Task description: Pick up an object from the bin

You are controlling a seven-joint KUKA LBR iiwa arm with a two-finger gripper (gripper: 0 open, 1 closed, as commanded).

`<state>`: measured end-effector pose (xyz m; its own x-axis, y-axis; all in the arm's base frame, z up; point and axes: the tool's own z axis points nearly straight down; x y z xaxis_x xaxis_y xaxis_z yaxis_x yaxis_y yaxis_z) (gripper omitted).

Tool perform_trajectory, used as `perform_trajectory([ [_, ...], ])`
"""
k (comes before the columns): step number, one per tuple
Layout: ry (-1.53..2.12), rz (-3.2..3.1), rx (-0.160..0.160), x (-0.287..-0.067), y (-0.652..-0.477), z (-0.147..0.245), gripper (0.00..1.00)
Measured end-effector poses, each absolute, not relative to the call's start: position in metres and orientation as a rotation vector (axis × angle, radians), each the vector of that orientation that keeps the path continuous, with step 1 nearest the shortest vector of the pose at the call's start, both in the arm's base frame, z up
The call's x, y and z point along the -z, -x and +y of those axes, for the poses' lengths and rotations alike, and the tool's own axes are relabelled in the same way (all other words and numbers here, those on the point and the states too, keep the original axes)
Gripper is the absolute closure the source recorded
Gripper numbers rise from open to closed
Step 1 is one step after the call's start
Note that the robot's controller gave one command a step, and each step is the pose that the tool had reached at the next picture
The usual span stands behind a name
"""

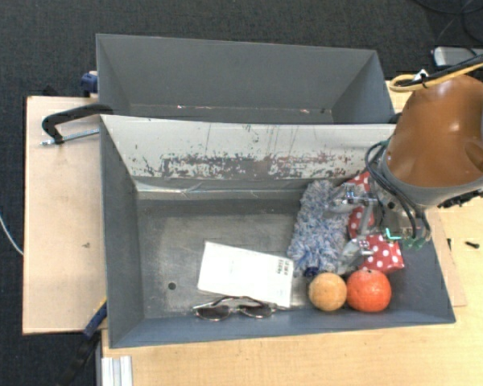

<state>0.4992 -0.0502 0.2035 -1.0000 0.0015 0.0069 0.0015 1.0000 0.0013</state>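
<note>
Pincer (356, 215) is low at the right of the bin (225, 79), right over the red polka-dot cloth (382, 256), which stretches from above it to lower right. A blue fuzzy cloth (318, 223) sits just left. Wide or narrow, I cannot tell.

Scuffed grey metal bin (225, 167); fuzzy blue cloth (318, 227).

Back left of the bin (185, 227) floor is bare, open from above. Right side crowded: blue cloth (318, 227), red dotted bag (384, 254) and gripper (359, 223) packed together; tan ball (328, 291) and orange ball (369, 290) touching at the front wall. White box (243, 273) front-centre, sunglasses (233, 310) jammed between it and front wall. Cloth just beside the box's right end.
</note>
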Motion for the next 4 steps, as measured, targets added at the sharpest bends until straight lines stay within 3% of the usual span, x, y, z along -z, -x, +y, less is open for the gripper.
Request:
perform_trajectory([
  [1,0.001,-3.142,0.001,-0.207,-0.5,-0.05,0.0],
  [3,-0.588,-3.093,0.0,-0.138,-0.557,-0.035,0.0],
  [4,-0.803,-3.044,0.0,-0.125,-0.568,-0.037,0.0],
])
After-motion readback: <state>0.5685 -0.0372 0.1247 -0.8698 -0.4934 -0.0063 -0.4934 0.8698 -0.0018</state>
